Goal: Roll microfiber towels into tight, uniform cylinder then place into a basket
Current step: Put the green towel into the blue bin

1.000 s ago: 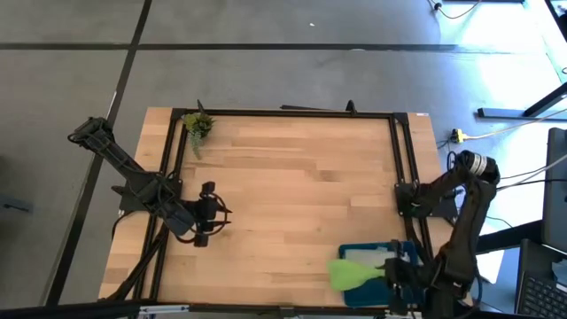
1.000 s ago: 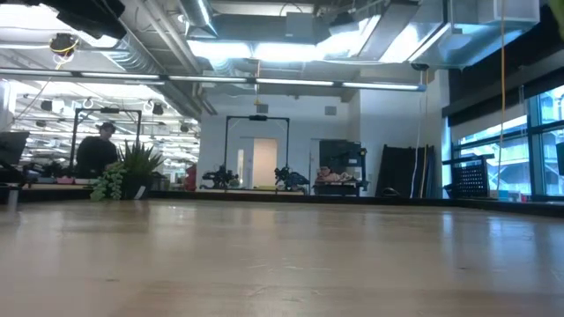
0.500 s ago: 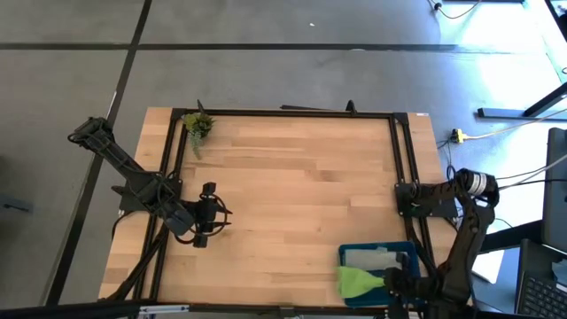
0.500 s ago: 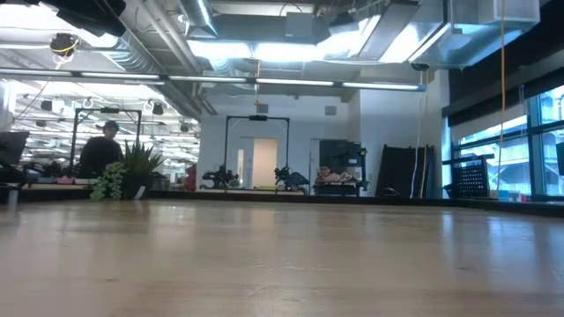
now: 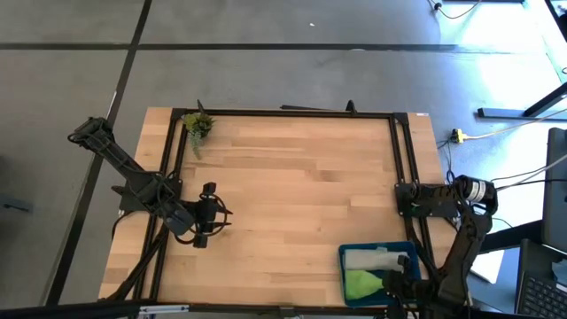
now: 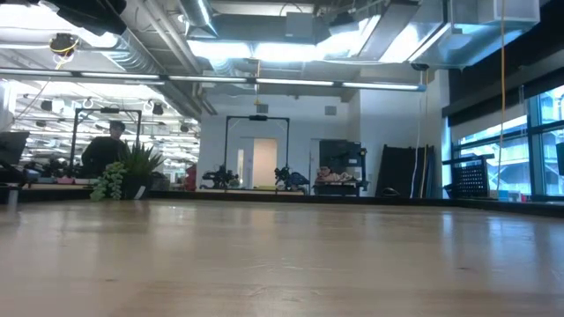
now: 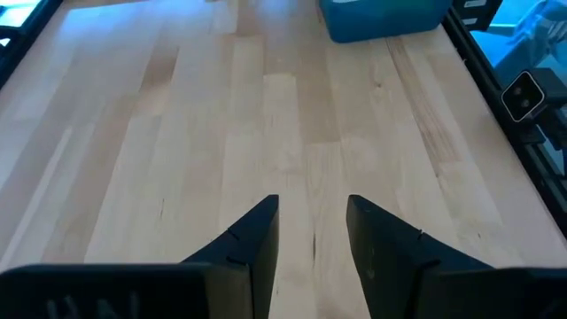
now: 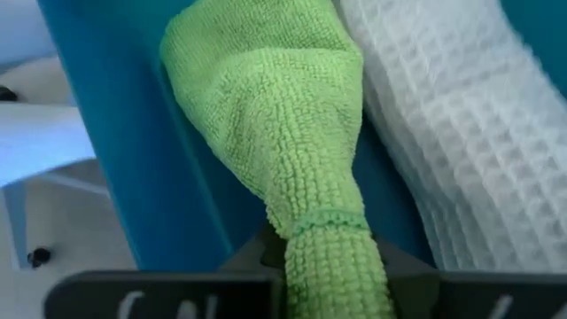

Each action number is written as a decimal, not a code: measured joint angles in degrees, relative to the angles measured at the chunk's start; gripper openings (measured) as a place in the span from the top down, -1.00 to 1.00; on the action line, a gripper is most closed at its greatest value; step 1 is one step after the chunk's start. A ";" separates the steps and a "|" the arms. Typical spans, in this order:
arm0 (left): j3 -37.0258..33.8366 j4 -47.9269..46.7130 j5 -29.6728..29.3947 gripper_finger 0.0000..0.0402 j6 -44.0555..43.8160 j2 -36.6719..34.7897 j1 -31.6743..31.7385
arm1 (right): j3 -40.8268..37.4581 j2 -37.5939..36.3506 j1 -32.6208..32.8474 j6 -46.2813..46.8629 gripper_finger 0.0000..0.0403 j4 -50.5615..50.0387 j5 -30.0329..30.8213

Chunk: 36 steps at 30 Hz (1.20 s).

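Observation:
The teal-blue basket (image 5: 344,257) stands at the table's near right corner. The rolled pale grey-white towel (image 5: 376,260) lies in its far half. The lime green towel (image 5: 361,284) lies beside it in the near half, also seen in the right wrist view (image 8: 275,115). My right gripper (image 5: 391,285) is over the basket's right part, shut on the green towel. My left gripper (image 5: 209,218) is open and empty over the table's left part, its fingers apart over bare wood in the left wrist view (image 7: 312,239). My right gripper pinches the green towel's narrow right end (image 8: 330,232) between its two fingers. The fingers come from the table's right, along the towel. The towel widens away from the fingers and lies in the basket between the blue near wall (image 8: 133,151) and the white towel (image 8: 443,133).
A potted green plant stands at the table's far left corner, also seen in the low view (image 6: 123,176). Black frame rails (image 5: 400,168) run along the table's sides. A person (image 6: 104,150) shows in the room far behind.
My right gripper has drawn back toward the table's right and near edge with the green towel. The towel's wide end, which stuck out past the basket's left wall, has slid into the basket beside the white towel.

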 joint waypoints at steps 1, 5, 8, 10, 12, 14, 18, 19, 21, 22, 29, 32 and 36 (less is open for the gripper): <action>0.00 0.00 0.00 0.38 0.00 0.00 0.00 | 0.02 0.00 -0.13 -0.02 0.81 0.07 -0.92; 0.00 0.01 0.00 0.38 0.00 0.00 0.00 | 0.02 0.00 -1.11 -0.02 0.68 0.13 -5.60; 0.00 0.02 0.00 0.38 -0.01 0.00 0.00 | 0.02 0.00 -1.97 -0.24 0.58 0.26 -7.03; 0.00 0.02 0.00 0.38 -0.02 0.00 0.00 | 0.02 0.00 -2.31 -0.60 0.52 0.59 -7.14; 0.00 0.18 0.00 0.38 -0.02 0.00 0.00 | 0.02 0.00 -2.35 -0.65 0.47 0.55 -7.12; 0.00 0.33 -0.01 0.38 -0.02 0.00 0.00 | 0.02 0.00 -2.32 -0.59 0.41 0.55 -7.13; 0.00 0.33 -0.01 0.38 -0.03 0.00 0.00 | 0.02 0.00 -2.34 -0.42 0.25 0.55 -7.16; 0.00 0.31 -0.02 0.38 -0.02 0.00 0.00 | 0.02 0.00 -2.49 -0.44 0.20 0.57 -7.17; 0.00 0.31 -0.01 0.38 -0.04 0.00 0.00 | 0.02 0.00 -2.78 -0.42 0.11 0.55 -7.21; 0.00 0.31 -0.02 0.38 -0.04 0.00 0.00 | 0.02 0.00 -2.99 -0.42 0.06 0.57 -7.21; 0.00 0.28 -0.02 0.38 -0.12 0.00 0.01 | 0.02 0.00 -5.42 -3.43 -0.24 -0.52 -12.14; 0.00 0.28 -0.02 0.38 -0.15 0.00 0.00 | 0.02 0.00 -6.57 -4.27 -0.30 -0.63 -17.58; 0.00 0.26 -0.02 0.38 -0.13 0.00 0.00 | 0.04 0.00 -8.26 -3.44 -0.31 -0.53 -22.26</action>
